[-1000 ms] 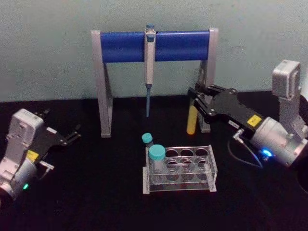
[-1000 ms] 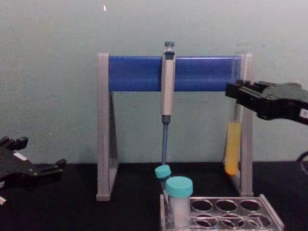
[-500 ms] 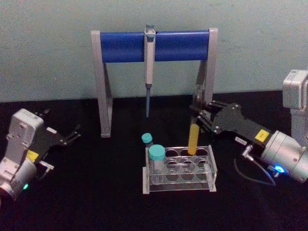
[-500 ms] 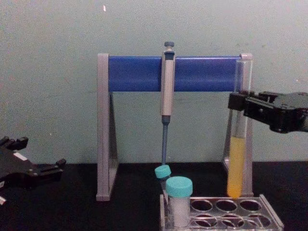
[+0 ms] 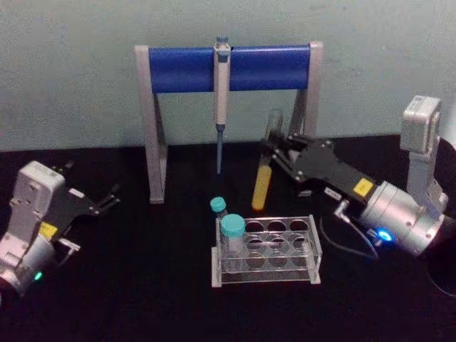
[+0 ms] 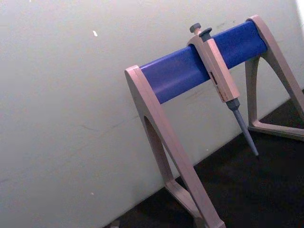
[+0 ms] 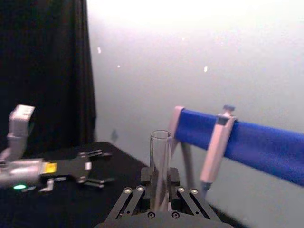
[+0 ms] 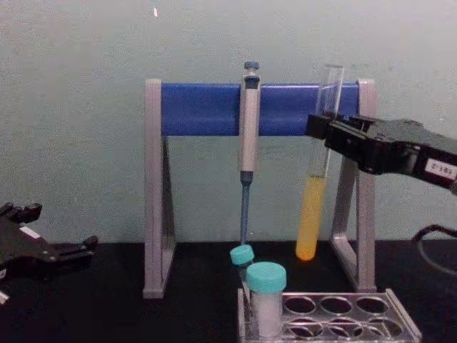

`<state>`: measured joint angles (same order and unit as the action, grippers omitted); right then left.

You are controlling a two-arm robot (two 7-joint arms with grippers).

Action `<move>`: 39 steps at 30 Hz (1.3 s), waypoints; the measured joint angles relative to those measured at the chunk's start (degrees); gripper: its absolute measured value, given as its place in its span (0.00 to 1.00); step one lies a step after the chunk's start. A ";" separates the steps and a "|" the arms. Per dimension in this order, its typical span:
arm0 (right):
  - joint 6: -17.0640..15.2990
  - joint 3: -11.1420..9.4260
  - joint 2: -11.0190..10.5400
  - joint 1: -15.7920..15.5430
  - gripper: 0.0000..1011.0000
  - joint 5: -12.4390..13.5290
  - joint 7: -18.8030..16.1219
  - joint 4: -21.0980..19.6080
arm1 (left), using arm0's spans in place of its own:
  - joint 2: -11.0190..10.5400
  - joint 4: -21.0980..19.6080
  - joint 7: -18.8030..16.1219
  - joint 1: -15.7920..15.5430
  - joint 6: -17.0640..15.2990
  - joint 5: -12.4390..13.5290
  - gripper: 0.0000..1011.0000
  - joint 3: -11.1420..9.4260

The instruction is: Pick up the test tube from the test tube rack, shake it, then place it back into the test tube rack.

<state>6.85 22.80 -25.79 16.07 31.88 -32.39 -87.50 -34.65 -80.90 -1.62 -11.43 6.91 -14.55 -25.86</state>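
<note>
The right gripper (image 5: 274, 146) clamps the tall, yellow-filled glass test tube (image 5: 262, 187) near its top, tilted clear of the low clear plastic rack (image 5: 313, 249), likely for shaking; the left gripper (image 5: 103, 201) idles open near the black table (image 5: 142, 299)'s left edge.

Head camera looks down from above on the black table (image 5: 142, 299), blue-barred stand (image 5: 185, 69) at top centre; chest camera faces that stand low, level and nearer; left wrist camera sees it tilted, close; right wrist camera looks past right gripper (image 7: 160, 186) toward it
</note>
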 joint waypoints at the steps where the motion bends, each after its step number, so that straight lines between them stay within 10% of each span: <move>1: 0.00 0.00 0.00 0.00 0.23 0.00 0.00 0.00 | 0.00 0.00 0.00 0.00 0.00 0.00 0.99 0.00; 22: 0.36 -2.09 1.44 0.70 0.23 -3.59 3.33 2.44 | 0.00 0.00 0.00 0.00 0.00 0.00 0.99 0.00; 39: -4.16 -4.35 -3.68 -5.68 0.23 -3.40 3.60 -6.47 | 0.00 0.00 0.00 0.00 0.00 0.00 0.99 0.00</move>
<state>2.69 18.45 -29.46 10.39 28.49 -28.79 -93.96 -34.64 -80.90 -1.62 -11.43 6.91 -14.55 -25.86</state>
